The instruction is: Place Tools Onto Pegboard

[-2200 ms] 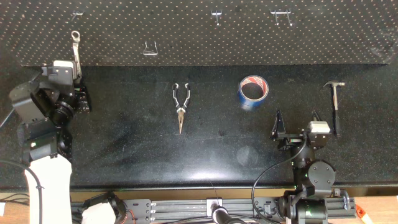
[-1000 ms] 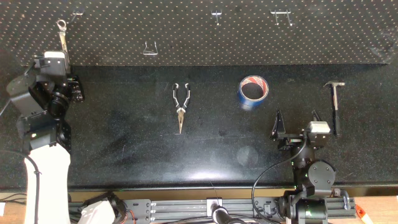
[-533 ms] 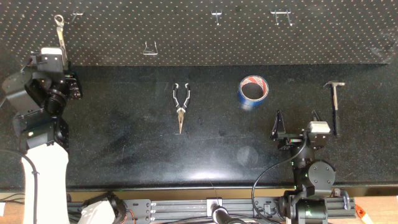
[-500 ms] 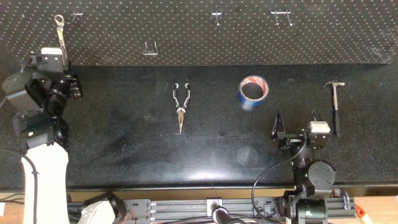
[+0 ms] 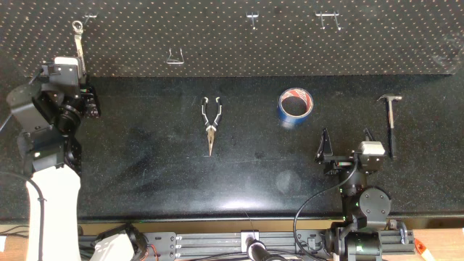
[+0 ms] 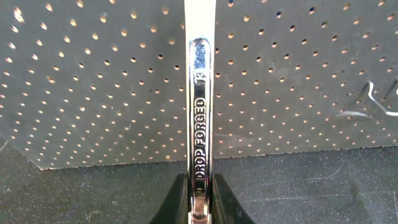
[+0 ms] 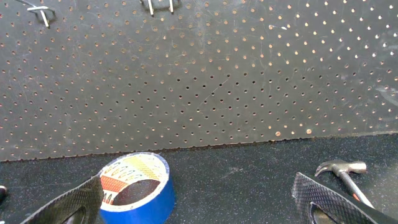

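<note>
The chrome steel wrench (image 6: 199,112) is clamped by its shank between your left gripper's (image 6: 199,190) 2 fingers. It stands upright against the grey perforated pegboard (image 5: 290,51), with its ring end near the leftmost wire hook (image 5: 89,16). Your right gripper (image 5: 346,145) is spread wide over the black table (image 5: 145,174), facing the blue tape roll (image 5: 295,106) and small hammer (image 5: 391,116). White-handled needle-nose pliers (image 5: 211,123) lie at centre.

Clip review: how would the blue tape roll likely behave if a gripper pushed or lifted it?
The blue tape roll seems to lie flat, so a push would probably slide it rather than roll it. Its curved wall may slip in a pinch; gripping through the open core looks safer. A hollow ring, it is probably light.
</note>
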`<state>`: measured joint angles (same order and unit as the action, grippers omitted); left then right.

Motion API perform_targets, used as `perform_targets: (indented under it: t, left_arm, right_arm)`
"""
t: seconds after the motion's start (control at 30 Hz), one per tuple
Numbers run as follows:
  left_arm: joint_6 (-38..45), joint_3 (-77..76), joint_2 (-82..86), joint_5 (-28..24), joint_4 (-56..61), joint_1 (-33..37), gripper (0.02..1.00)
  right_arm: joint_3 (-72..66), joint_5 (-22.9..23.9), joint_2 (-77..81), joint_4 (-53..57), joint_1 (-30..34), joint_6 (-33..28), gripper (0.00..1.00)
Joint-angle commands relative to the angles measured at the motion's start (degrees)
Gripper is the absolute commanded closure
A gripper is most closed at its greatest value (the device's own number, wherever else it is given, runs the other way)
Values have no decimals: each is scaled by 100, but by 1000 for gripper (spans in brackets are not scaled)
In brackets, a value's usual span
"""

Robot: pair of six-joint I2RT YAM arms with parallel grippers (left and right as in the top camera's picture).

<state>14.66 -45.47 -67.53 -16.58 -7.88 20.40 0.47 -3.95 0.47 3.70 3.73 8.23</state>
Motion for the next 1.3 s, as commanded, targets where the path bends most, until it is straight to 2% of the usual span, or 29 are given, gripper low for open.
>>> perform_targets:
  t: [0.03,0.97,1.03,1.07,1.1,1.13,1.2,1.27,1.3]
  left_arm:
    - [-28,-223,-122,-9,33,-17,989]
    - [-28,-223,-1130,7,817,-17,989]
    - [-28,-223,-1161,7,813,-17,954]
    - [-28,-223,-1161,9,800,-17,899]
    - [-28,-223,-1158,33,787,-17,744]
    - [-28,-223,-1147,81,763,-17,673]
    - [-28,-223,-1095,168,673,-17,459]
    - [-28,-223,-1019,284,581,-17,310]
    - [-28,-223,-938,402,496,-13,128]
  right_arm:
    - [-24,35,-35,15,-28,-83,14]
    - [-24,33,-31,15,-28,-83,14]
    - [-24,33,-31,15,-28,-83,14]
    - [-24,33,-31,15,-28,-83,14]
    - [-24,33,-31,15,-28,-83,14]
    - [-24,33,-31,15,-28,-83,14]
    - [-24,33,-31,15,-28,-83,14]
    - [-24,33,-31,15,-28,-83,12]
    - [-24,33,-31,15,-28,-83,16]
